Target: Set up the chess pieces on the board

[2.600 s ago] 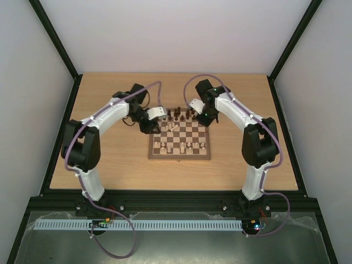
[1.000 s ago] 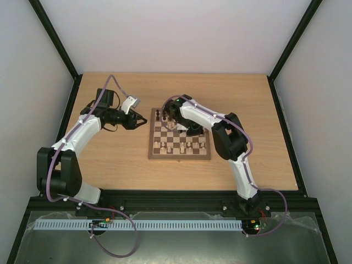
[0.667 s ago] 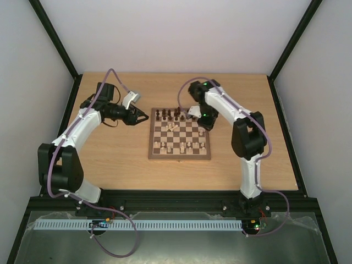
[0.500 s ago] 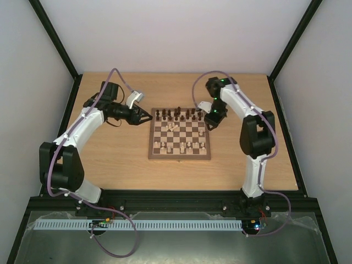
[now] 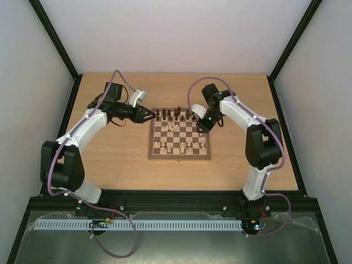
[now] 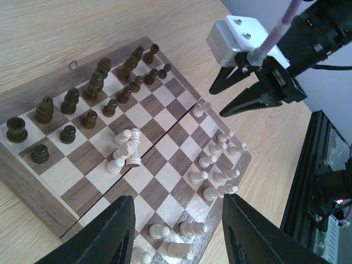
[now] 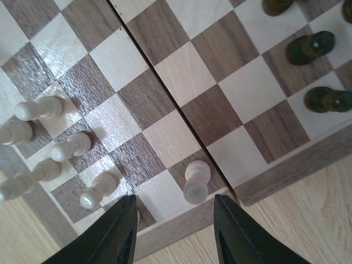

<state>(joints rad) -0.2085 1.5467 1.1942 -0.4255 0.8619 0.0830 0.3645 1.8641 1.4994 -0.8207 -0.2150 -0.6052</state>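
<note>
Evidently empty, left fingers [image 6: 118, 231] gape near the board [image 6: 88, 158]; right fingers [image 7: 122, 226], also apart, flank a cream pawn [image 7: 196, 181], seemingly without touching.

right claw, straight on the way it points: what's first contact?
Probably the lone pale piece near the edge of the board, standing just ahead of the open right claw; depth is unclear.

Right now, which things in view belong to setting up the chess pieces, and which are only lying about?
For the job:
- the board
- the dark pieces
- the cream pieces
- the left gripper and the right gripper, both open and empty

Only surroundings:
- the table
- the purple cables
- the white slotted strip in front
</note>
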